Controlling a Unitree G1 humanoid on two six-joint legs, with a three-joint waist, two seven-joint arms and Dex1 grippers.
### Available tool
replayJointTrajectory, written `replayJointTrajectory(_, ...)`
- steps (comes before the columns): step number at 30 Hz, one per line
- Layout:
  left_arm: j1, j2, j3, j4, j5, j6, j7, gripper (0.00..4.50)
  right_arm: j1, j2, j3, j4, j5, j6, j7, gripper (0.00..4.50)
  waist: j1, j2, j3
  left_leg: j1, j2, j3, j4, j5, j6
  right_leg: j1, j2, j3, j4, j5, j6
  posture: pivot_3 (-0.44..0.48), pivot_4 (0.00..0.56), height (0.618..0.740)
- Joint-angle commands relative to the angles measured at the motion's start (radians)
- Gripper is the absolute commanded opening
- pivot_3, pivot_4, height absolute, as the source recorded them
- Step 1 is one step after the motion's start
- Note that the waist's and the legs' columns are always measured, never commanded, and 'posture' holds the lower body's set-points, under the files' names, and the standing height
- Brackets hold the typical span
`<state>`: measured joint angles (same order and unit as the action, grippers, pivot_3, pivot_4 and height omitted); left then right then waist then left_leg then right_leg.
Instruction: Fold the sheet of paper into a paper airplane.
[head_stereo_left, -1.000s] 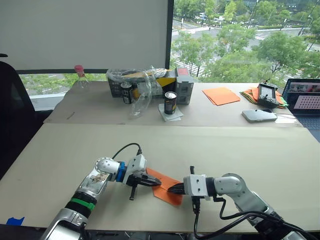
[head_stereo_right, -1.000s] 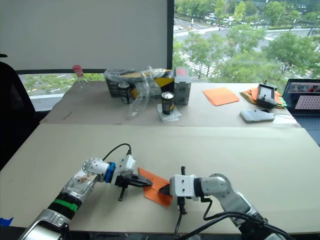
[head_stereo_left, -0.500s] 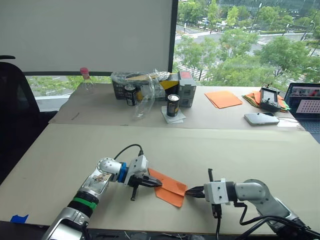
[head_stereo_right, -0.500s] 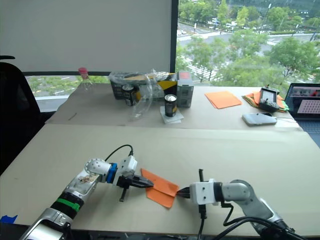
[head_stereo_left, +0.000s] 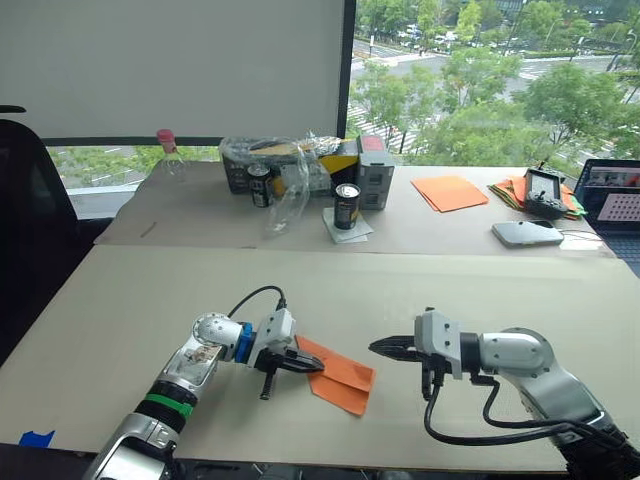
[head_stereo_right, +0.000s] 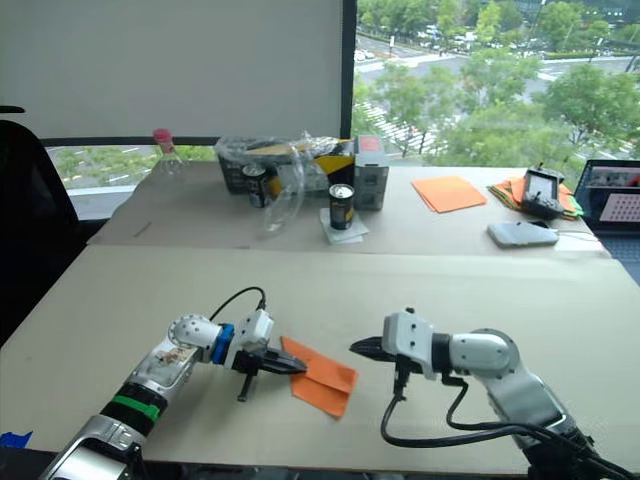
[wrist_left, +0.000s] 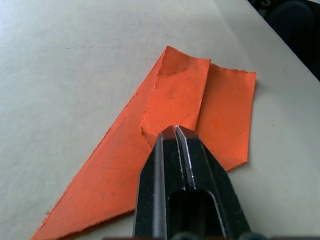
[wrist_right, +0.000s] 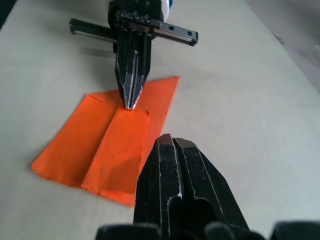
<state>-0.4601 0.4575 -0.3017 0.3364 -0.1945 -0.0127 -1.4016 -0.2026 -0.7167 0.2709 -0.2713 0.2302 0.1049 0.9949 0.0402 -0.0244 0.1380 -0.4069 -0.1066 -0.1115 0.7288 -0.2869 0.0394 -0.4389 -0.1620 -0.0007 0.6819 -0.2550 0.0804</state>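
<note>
Your left gripper (head_stereo_left: 312, 366) pins the folded paper airplane (head_stereo_left: 340, 376) on the near desk (head_stereo_left: 450, 290) with jaws together, your right gripper (head_stereo_left: 378, 347) jaws together too, so pushing could tear it.

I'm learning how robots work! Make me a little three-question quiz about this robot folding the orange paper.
1. True or false: the left end effector presses its tip on the folded orange paper.
2. Which end effector is off the paper, above bare table? A) left B) right C) both
3. Fill in: both end effectors have their fingers ____.

Key:
1. True. In the right wrist view its tip sits on a flap.
2. B. The right end effector hangs to the right of the paper, apart from it.
3. Shut. Both pairs of fingers are pressed together, with nothing between them.
</note>
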Motion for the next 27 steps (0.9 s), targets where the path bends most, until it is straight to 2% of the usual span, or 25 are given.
replayJointTrajectory(1,0.019,-0.014,-0.006,-0.007,0.011,0.003,0.028,0.0,0.001,0.033,0.061,0.012,-0.056,0.04,-0.011,0.03,0.0,0.0,0.0,-0.002,-0.001,0.0,0.0,0.0,0.0,0.0,-0.001,0.0,0.0,0.0,0.0,0.0,0.15,0.67)
replayJointTrajectory(7,0.076,-0.005,-0.046,-0.103,0.002,0.074,0.0,0.0,0.015,0.097,0.129,0.097,-0.131,0.062,-0.034,0.03,-0.008,0.001,0.0,-0.004,-0.003,0.001,0.001,0.0,0.001,-0.002,-0.002,0.003,-0.001,0.001,0.002,0.0,0.15,0.67)
replayJointTrajectory(14,0.11,0.045,-0.029,-0.073,0.027,0.067,0.021,0.0,0.026,0.095,0.147,0.146,-0.183,0.067,-0.04,0.03,-0.027,0.001,0.0,0.006,-0.001,0.001,0.0,0.0,0.0,0.003,0.0,0.002,-0.001,0.0,0.003,0.0,0.15,0.67)
replayJointTrajectory(18,0.098,0.058,0.024,-0.039,-0.005,0.094,0.045,0.0,0.027,0.095,0.148,0.147,-0.182,0.072,-0.034,0.03,-0.028,0.002,0.0,0.009,0.0,0.001,0.0,0.0,0.0,0.005,0.001,0.003,0.0,-0.003,0.009,0.0,0.15,0.67)
replayJointTrajectory(21,0.107,0.044,0.11,-0.057,-0.112,0.211,0.076,0.0,0.029,0.094,0.152,0.148,-0.184,0.074,-0.031,0.03,-0.029,0.002,0.0,0.009,0.001,0.0,0.0,0.0,0.0,0.004,0.003,0.003,0.001,-0.003,0.008,0.0,0.15,0.67)
replayJointTrajectory(23,0.141,0.072,0.142,-0.085,-0.141,0.252,0.074,0.0,0.029,0.094,0.155,0.15,-0.185,0.074,-0.03,0.03,-0.034,0.002,-0.001,0.009,0.001,0.0,0.0,0.0,0.0,0.003,0.004,0.004,0.001,-0.003,0.008,0.0,0.15,0.67)
replayJointTrajectory(27,0.201,0.12,0.148,-0.106,-0.12,0.243,0.078,0.0,0.021,0.1,0.159,0.157,-0.184,0.074,-0.026,0.03,-0.039,0.002,-0.001,0.009,0.001,0.0,-0.002,0.0,0.0,0.002,0.004,0.006,0.002,0.001,0.002,0.0,0.15,0.67)
